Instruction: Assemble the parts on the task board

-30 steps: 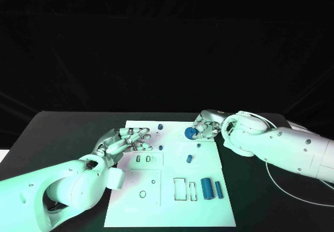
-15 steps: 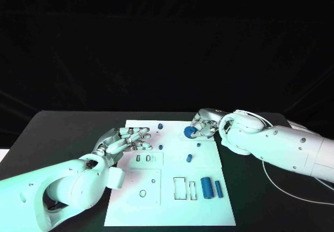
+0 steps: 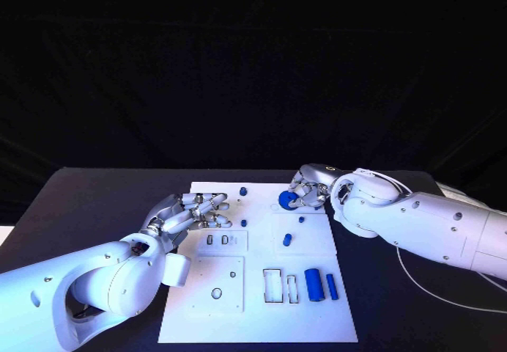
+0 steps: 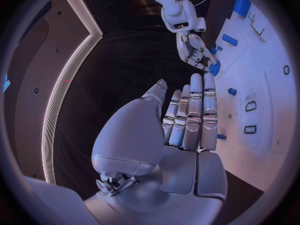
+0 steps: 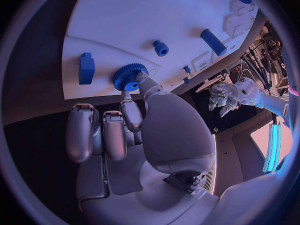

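Gear (image 3: 287,200) pinched by right hand (image 3: 308,192); no readable writing.

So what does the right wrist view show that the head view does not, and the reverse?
Right wrist view alone: the teeth on the blue gear that the right hand pinches. Head view alone: two long blue parts lying near the task board's near right edge. Both: the gear, the board, the left hand, which holds nothing.

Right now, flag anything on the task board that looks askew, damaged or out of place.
Nothing stands out. The task board lies flat and looks unmarked. The blue gear is pinched in the right hand near the far edge; the left hand hovers open. Two blue cylinders lie side by side.
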Robot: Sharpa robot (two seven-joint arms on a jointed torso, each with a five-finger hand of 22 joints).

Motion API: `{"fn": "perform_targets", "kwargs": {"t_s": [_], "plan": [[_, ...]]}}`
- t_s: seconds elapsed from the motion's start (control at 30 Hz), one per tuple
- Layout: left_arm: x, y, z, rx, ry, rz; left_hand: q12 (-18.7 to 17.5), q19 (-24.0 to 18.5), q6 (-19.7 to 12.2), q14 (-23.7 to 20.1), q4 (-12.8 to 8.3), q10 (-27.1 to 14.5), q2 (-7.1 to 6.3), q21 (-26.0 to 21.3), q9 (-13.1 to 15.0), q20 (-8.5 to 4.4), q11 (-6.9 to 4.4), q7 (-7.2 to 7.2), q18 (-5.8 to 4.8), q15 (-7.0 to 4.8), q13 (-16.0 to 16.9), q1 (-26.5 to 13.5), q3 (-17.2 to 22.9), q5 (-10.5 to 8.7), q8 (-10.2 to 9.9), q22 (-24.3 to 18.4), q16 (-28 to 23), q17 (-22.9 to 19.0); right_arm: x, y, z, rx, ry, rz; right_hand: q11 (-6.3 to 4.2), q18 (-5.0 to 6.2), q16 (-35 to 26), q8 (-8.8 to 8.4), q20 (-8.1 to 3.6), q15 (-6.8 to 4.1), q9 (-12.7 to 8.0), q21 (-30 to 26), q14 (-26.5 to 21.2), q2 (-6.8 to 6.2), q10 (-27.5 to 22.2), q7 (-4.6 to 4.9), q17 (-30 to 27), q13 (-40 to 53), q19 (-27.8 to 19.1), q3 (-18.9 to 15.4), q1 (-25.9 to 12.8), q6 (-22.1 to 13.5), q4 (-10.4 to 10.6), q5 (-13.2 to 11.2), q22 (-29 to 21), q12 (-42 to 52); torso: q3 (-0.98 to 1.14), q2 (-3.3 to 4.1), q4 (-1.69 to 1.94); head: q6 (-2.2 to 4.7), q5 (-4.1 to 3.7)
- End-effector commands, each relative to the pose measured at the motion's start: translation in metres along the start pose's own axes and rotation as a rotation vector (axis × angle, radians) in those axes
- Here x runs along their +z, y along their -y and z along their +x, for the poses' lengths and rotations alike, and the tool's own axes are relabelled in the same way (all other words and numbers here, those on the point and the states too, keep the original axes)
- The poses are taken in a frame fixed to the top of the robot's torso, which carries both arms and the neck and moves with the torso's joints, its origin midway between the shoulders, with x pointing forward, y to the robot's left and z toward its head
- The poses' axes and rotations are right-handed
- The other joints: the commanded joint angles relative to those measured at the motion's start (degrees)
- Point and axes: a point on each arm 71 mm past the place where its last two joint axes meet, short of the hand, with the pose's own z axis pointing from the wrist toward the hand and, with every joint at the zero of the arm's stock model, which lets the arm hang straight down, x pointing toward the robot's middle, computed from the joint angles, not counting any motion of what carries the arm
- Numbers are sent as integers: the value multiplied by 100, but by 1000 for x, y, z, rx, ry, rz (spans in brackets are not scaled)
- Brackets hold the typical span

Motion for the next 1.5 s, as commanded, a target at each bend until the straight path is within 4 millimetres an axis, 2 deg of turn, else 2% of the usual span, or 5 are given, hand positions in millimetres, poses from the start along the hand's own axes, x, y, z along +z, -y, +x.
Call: {"fn": "perform_targets", "kwargs": {"t_s": [0.03,0.17,0.33,0.93,1.5], "plan": [[0,1,2,-9,-24,3,-19,14,-28,-44,-36,-38,-25,11,-1,4,15,8,40,14,-5,15,-5,19,-17,5,34,6,-2,-8,-4,-5,114,-42,-71,-116,48,81,-64,-42,95,33,440,245,162,-133,633,161,15,100,161,243,-30,12,33,174,5,-3,-1,-2,7],[0,0,1,-9,-22,2,-19,14,-28,-44,-36,-38,-25,11,-1,4,15,8,40,14,-5,15,-5,19,-17,5,34,6,-5,-21,-8,9,180,-83,-78,-124,63,72,-82,-51,110,50,446,204,224,-138,663,274,31,154,95,266,-36,38,67,284,5,-2,15,0,-8],[0,0,0,-8,-19,2,-19,14,-28,-44,-36,-38,-25,11,-1,4,15,8,40,14,-5,15,-5,19,-17,5,34,6,-2,-40,-7,23,197,-114,-62,-125,56,18,-77,-40,117,50,443,153,227,-125,651,287,32,128,-238,240,160,-254,67,275,-4,-2,6,1,17],[2,-1,2,-9,-21,1,-19,13,-30,-47,-37,-41,-26,11,-1,4,16,9,40,14,-5,12,-4,19,-17,6,36,9,24,-100,9,27,135,-173,-54,-123,43,-33,-74,-36,123,45,438,105,194,-113,630,263,28,161,-326,209,207,-189,59,217,-12,3,13,8,68],[3,-2,3,-11,-24,1,-19,13,-30,-47,-37,-41,-26,11,-1,4,16,9,40,14,-5,12,-4,19,-17,6,36,9,34,-114,23,-8,84,-174,-6,-121,23,-139,-49,-1,113,35,430,-3,67,-55,600,128,20,185,-392,94,211,-54,43,15,6,2,-1,-28,109]]}}
